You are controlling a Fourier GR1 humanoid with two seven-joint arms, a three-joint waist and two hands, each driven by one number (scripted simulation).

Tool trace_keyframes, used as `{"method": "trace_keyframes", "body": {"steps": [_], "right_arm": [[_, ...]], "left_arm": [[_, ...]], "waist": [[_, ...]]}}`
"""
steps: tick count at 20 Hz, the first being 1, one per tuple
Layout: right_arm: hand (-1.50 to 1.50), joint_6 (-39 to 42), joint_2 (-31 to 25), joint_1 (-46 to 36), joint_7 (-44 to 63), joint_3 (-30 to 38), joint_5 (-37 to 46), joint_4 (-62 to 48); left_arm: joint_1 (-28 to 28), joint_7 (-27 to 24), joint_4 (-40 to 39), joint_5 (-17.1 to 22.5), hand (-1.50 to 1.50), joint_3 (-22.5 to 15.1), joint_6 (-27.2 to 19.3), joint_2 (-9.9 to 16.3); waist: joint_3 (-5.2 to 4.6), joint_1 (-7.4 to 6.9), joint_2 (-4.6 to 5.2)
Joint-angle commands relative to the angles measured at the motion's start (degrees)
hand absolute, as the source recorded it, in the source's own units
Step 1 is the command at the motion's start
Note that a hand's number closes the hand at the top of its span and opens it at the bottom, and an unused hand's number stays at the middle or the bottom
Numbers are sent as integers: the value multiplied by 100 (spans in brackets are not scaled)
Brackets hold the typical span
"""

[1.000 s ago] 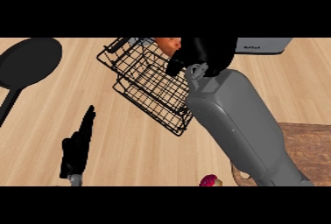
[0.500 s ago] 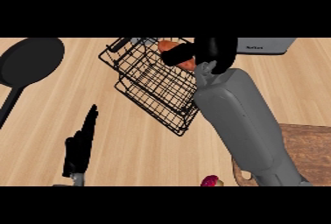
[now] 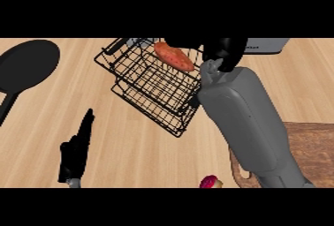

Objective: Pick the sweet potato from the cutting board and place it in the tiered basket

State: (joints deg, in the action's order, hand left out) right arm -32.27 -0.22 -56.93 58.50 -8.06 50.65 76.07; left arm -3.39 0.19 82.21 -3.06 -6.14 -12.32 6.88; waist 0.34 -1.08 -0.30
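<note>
Head view looks down on a pale wooden tabletop (image 3: 130, 150). The sweet potato (image 3: 174, 56) lies in the tiered basket's (image 3: 153, 88) upper tier. Beside it, the right hand (image 3: 225, 50) hangs with curled fingers, holding nothing. The left hand (image 3: 77, 150) rests with straight fingers at lower left.

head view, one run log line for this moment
sweet potato: in tiered basket | right hand: beside it, not holding | left hand: resting

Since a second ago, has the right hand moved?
Yes. The right hand has shifted rightward off the tiered basket, uncovering the sweet potato in its top tier.
</note>
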Motion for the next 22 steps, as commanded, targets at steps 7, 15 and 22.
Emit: {"method": "trace_keyframes", "body": {"steps": [7, 15, 22], "right_arm": [[-150, 160, -103, 1150, 1326, 901, 1449, 2193], [-150, 1626, -461, 3012, 1243, 1239, 632, 5191], [-150, 2427, -847, 4565, 1287, 1741, -700, 7273]], "left_arm": [[-487, 54, -89, 188, 0, 310, -86, 34], [-684, 11, -40, 143, 0, 223, -168, -113], [-640, 331, 423, 271, 0, 321, 57, 160]], "waist": [[-35, 475, -110], [-27, 730, -140], [-18, 593, -105]]}}
